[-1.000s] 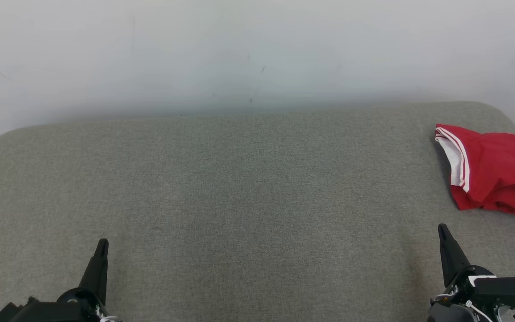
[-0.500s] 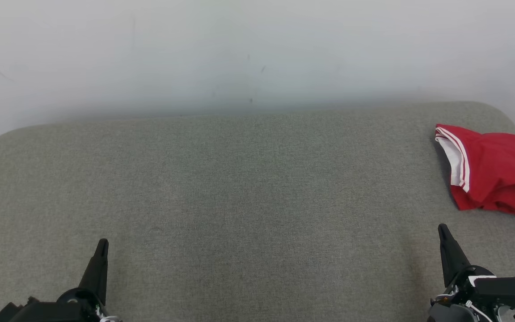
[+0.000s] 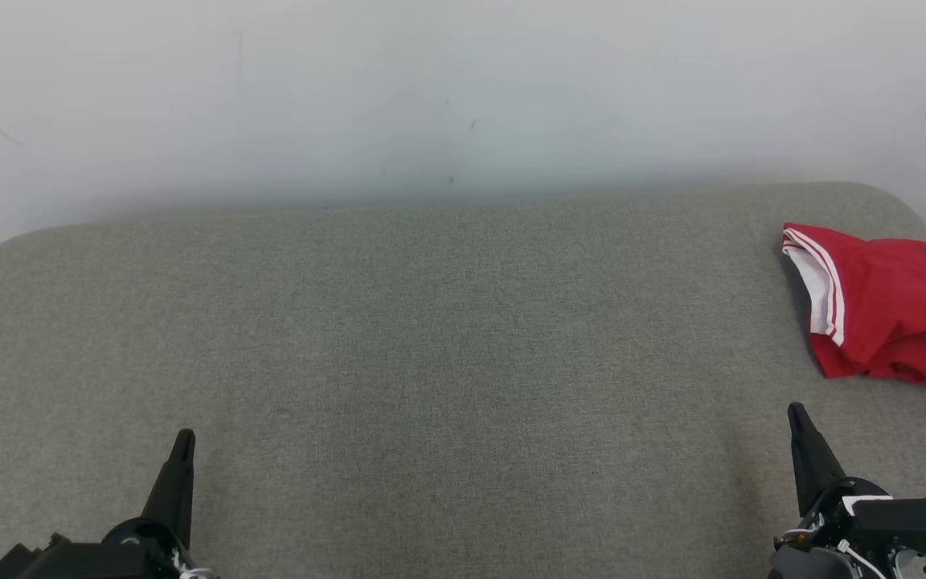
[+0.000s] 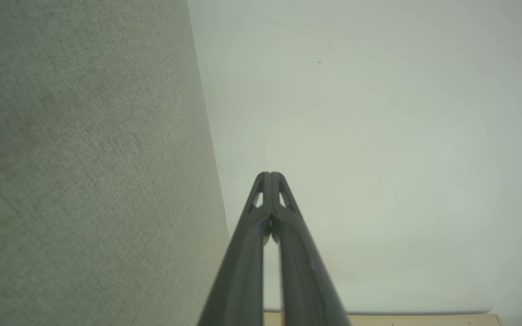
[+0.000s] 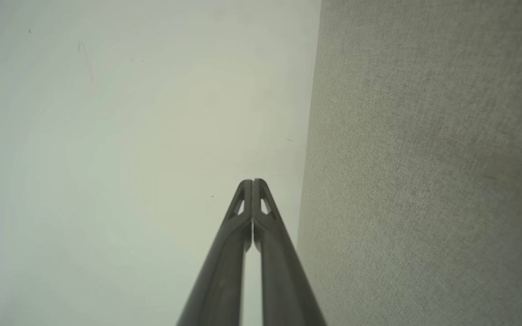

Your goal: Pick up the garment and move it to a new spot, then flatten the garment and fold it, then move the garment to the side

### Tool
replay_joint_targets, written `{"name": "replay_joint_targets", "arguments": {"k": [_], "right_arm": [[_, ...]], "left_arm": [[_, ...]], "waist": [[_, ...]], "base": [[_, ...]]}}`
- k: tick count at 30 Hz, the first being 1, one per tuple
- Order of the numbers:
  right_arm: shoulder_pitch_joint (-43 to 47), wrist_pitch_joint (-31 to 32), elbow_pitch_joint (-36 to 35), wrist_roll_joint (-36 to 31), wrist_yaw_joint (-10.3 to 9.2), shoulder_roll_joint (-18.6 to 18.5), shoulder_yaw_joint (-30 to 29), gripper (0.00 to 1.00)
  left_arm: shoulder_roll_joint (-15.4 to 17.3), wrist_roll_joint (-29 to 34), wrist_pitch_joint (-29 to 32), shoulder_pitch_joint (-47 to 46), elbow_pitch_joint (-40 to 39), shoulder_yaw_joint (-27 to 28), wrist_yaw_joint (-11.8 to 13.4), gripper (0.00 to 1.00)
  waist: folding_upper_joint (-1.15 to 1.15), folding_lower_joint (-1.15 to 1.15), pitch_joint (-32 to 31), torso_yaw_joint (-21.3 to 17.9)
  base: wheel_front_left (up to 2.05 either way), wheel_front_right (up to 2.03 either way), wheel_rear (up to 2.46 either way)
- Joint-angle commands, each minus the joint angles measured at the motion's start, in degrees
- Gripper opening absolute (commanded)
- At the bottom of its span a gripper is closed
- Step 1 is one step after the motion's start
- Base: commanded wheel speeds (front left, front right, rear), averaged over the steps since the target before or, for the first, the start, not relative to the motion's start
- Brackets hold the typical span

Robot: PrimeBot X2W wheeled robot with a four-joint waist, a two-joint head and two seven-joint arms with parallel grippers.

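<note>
The red garment (image 3: 889, 314) lies bunched at 3 o'clock on the grey table (image 3: 431, 338), near its edge. The left hand (image 3: 183, 438) and the right hand (image 3: 794, 412) are pressed together, empty. A shallow pinch could catch one layer and drag it off.

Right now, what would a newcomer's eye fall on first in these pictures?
The red garment with white trim, lying at the far right of the grey fabric surface, stands out. Then come the left gripper at the lower left and the right gripper at the lower right, both shut and empty.
</note>
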Motion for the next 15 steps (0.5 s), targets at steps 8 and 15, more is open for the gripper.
{"name": "replay_joint_targets", "arguments": {"k": [8,15], "right_arm": [[-0.49,0.27,0.10,-0.23,-0.12,0.21,-0.24,0.00],[-0.50,0.28,0.10,-0.29,-0.12,0.26,-0.30,0.00]], "left_arm": [[-0.01,-0.25,0.14,-0.39,0.09,0.16,-0.04,0.00],[-0.01,-0.25,0.13,-0.38,0.09,0.15,-0.04,0.00]], "waist": [[0.00,0.00,0.00,0.00],[0.00,0.00,0.00,0.00]], "base": [[0.00,0.00,0.00],[0.00,0.00,0.00]]}}
